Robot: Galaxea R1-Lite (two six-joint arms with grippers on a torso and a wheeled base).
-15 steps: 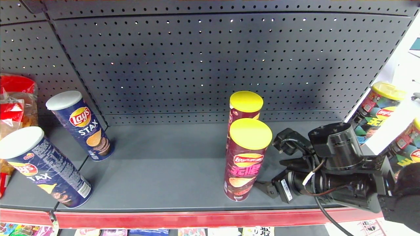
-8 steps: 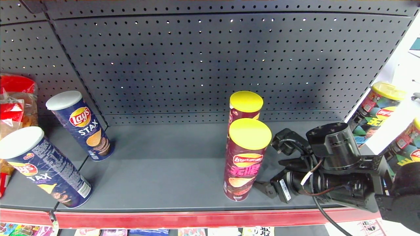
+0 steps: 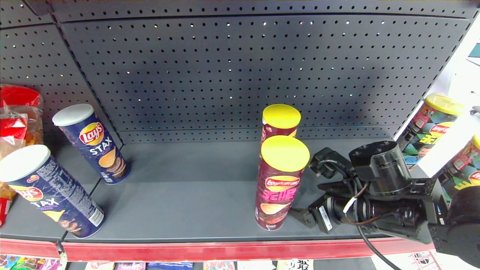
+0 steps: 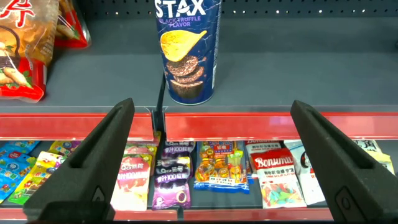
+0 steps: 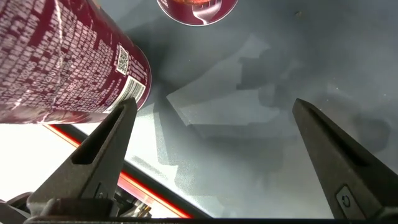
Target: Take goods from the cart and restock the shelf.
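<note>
Head view: judged mid-restock, with front can [image 3: 281, 183] and rear can [image 3: 280, 120] standing upright on the matte grey shelf [image 3: 195, 198]. Glossy maroon cylinders, flat yellow lids. Right gripper [image 3: 313, 189] just beside the front can, spread wide, holding nothing. Probably more stock to fetch. Left wrist view: left gripper [image 4: 211, 109] wide open, empty, facing a smooth blue can [image 4: 186, 50]. Right wrist view: printed front can [image 5: 68, 62] close by one finger [image 5: 106, 149], contact unclear.

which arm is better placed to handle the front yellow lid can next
Right, I'd say. The right gripper is open on the shelf, with the front yellow-lid can just beside one finger. The left gripper, also open, is in front of the shelf, facing a blue can far to the left.
</note>
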